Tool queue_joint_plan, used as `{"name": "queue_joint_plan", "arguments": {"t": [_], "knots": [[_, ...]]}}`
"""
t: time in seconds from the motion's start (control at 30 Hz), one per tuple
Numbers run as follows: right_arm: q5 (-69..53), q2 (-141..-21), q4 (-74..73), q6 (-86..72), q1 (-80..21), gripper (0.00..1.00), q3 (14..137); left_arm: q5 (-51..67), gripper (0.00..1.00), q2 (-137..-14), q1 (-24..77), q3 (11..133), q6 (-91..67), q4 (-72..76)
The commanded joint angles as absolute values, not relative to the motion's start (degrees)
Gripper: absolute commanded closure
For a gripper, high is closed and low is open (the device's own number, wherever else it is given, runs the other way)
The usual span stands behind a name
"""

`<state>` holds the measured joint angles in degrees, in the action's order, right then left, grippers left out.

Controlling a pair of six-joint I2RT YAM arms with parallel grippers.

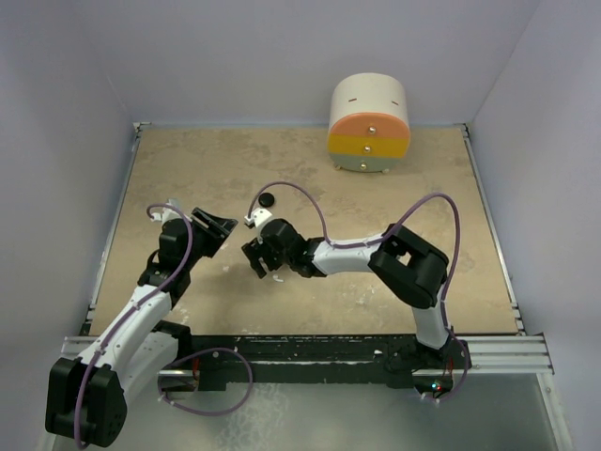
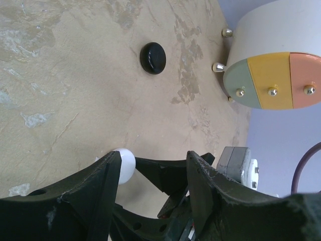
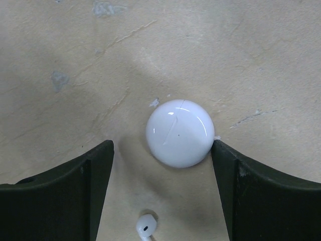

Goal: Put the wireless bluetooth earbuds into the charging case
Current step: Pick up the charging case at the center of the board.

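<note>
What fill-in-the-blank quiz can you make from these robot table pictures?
The round case between the right gripper's fingers is ___.
A white ___ lies just beside that case.
The lone disc farther back is ___.
The drum at the back has a green, yellow and ___ front.
Missing words: white, earbud, black, orange.
</note>
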<state>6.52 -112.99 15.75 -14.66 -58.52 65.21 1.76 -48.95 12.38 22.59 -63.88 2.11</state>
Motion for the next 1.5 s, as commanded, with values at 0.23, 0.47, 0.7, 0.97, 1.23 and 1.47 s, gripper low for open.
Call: {"name": "queue_joint_plan", "arguments": {"t": [0.23, 0.47, 0.7, 0.97, 1.23, 1.47], "knots": [[7.97, -110.48, 15.15, -18.25, -61.59, 0.20, 64.01, 2.63, 0.47, -47.78, 11.78, 22.51, -63.48, 4.28], [11.85, -108.29, 11.54, -19.87, -62.36, 0.20, 64.60, 2.81, 0.47, -47.43, 11.78, 22.63, -63.63, 4.18], [12.35, -109.96, 10.20, -14.87, -62.23, 0.19, 67.26, 2.83, 0.47, -47.00, 11.73, 23.28, -63.24, 3.12], [11.95, -112.91, 10.27, -4.83, -61.77, 0.18, 69.39, 2.81, 0.47, -47.09, 11.61, 23.38, -63.23, 2.81], [9.06, -114.62, 12.73, 1.20, -60.48, 0.22, 68.71, 2.82, 0.47, -47.29, 11.47, 23.55, -63.23, 2.74], [7.79, -116.28, 13.25, 2.79, -59.45, 0.29, 68.67, 2.81, 0.47, -46.65, 11.12, 24.18, -62.75, 1.45]]}}
